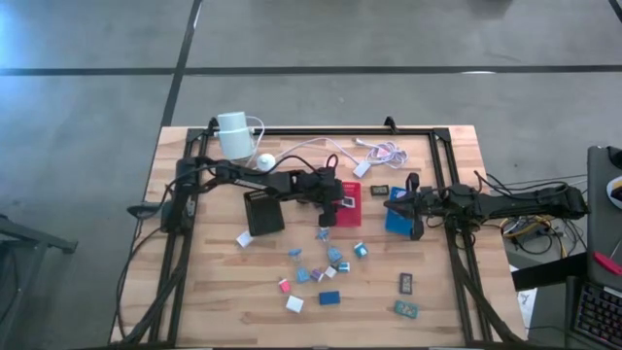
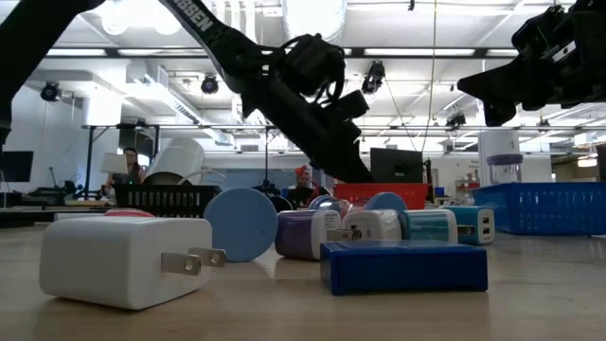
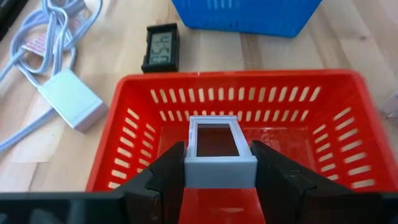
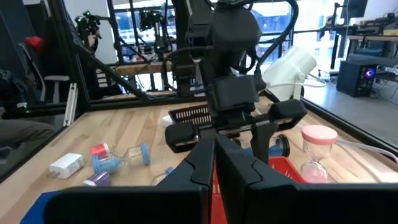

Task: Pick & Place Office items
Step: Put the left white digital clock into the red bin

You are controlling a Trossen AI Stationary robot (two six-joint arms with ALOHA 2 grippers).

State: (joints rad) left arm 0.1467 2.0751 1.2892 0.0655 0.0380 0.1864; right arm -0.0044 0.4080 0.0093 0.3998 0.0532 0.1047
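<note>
My left gripper (image 1: pixel 336 202) reaches from the table's left over the red tray (image 1: pixel 352 216) and is shut on a small white-framed piece with a dark window (image 3: pixel 214 140), seen in the left wrist view above the tray's inside (image 3: pixel 311 149). My right gripper (image 1: pixel 412 210) hovers shut over the blue tray (image 1: pixel 397 220), touching nothing; its fingers (image 4: pixel 202 165) lie together. The other office items lie loose on the near half of the table (image 1: pixel 326 272): white, blue and purple blocks, discs and dark clips. The low view shows a white plug block (image 2: pixel 123 260) and a blue block (image 2: pixel 402 267). My left gripper pinches the white-framed piece by its two opposite side edges (image 3: pixel 191 163), one finger (image 3: pixel 165 177) on each side. The piece's dark window faces the wrist camera. It sits over the red tray's inside; whether it touches the tray's floor I cannot tell.
A black tray (image 1: pixel 262 212) sits left of the red one. The white cylinder (image 1: pixel 233 134) with its cable (image 1: pixel 374 151) stands at the far edge. A small black display (image 3: pixel 161 48) lies right of the red tray and a white adapter (image 3: pixel 71 99) beyond it. Black frame rails run along both table sides.
</note>
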